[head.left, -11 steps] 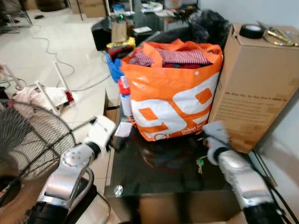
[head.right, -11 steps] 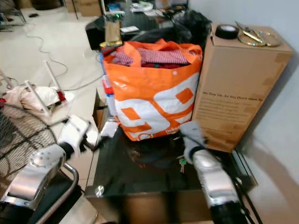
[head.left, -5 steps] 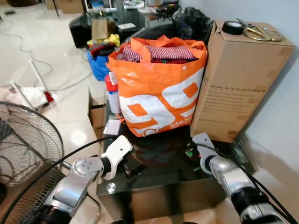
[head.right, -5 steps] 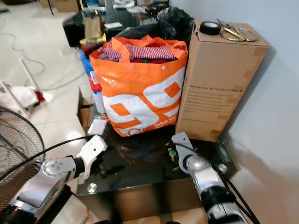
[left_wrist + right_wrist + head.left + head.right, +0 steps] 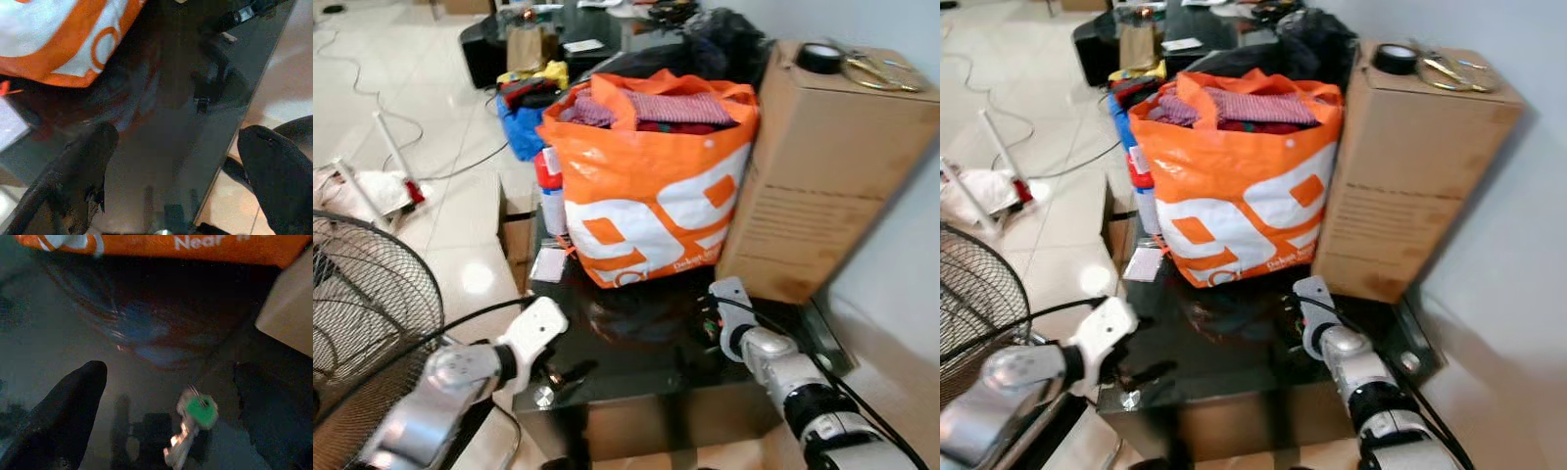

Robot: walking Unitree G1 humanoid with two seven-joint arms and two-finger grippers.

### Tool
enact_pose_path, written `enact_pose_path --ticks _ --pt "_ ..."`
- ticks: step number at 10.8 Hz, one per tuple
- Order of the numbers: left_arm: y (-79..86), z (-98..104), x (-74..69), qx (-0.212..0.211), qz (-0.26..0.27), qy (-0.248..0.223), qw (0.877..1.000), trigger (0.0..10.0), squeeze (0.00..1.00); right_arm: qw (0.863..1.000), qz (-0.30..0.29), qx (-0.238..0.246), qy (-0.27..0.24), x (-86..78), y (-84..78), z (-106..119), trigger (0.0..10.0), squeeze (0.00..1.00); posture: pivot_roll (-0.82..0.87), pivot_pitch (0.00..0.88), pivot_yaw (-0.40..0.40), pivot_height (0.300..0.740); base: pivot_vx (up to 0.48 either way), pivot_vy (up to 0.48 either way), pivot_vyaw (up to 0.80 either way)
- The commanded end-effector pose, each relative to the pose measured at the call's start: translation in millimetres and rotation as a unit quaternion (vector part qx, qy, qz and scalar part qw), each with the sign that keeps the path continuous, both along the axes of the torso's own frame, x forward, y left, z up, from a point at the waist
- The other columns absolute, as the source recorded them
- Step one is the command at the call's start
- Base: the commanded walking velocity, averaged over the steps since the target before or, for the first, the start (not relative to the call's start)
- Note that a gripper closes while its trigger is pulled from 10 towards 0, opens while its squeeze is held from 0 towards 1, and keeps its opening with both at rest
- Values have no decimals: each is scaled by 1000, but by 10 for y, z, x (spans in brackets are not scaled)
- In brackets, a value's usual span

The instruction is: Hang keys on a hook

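In front of orange bag [image 5: 651,196], on dark glass surface [image 5: 1234,362]: keys [image 5: 191,423], green-capped, lying flat. Right gripper [image 5: 166,421] just above keys, fingers [image 5: 68,416] spread wide, holding nothing, keys between them. Left gripper [image 5: 181,161] over surface edge, down-left of bag, fingers [image 5: 90,156] apart, empty. Cardboard box [image 5: 822,166] touching bag's right side, tape roll [image 5: 819,57] on top. Fan [image 5: 367,313] on floor, well left of bag.
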State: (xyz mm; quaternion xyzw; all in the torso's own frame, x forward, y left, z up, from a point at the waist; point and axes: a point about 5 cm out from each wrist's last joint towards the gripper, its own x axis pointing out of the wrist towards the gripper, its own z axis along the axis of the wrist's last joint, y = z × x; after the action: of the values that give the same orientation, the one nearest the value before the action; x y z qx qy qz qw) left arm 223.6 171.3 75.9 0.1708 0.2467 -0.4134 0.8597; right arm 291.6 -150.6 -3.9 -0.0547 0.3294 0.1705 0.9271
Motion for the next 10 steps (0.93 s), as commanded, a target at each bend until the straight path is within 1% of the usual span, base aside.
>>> enact_pose_path --ticks 1,3,4,5,6,7,8,9,10 --pt "46 77 -1 2 9 -9 1000 10000 0 1000 -6 4 -17 56 -12 48 10000 0 23 0 -2 740 0 0 0" --pt "92 156 -55 5 15 -12 1000 10000 0 1000 -11 6 -20 54 -10 30 10000 0 47 0 6 740 0 0 0" --pt "119 189 -110 10 17 -8 1000 10000 0 1000 -14 3 -19 50 -29 14 7647 0 53 0 11 740 0 0 0" --pt "117 193 -130 11 18 -4 1000 10000 0 1000 -13 -2 -18 55 -56 16 6157 0 52 0 11 740 0 0 0" --pt "110 185 -147 11 17 1 1000 10000 0 1000 -10 -6 -13 52 -99 12 6196 0 48 0 11 740 0 0 0" --pt "104 170 -154 9 15 6 1000 10000 0 1000 -9 1 -9 57 -151 25 7569 0 45 0 7 740 0 0 0" --pt "102 149 -157 10 16 10 1000 10000 0 1000 -6 7 -2 49 -183 21 6745 0 42 0 1 740 0 0 0" --pt "103 140 -165 12 17 14 1000 10000 0 1000 -4 11 3 38 -191 10 4392 0 41 0 -1 740 0 0 0" --pt "100 138 -180 11 17 17 1000 10000 0 1000 -10 19 14 20 -203 -12 0 0 41 0 -1 740 0 0 0"
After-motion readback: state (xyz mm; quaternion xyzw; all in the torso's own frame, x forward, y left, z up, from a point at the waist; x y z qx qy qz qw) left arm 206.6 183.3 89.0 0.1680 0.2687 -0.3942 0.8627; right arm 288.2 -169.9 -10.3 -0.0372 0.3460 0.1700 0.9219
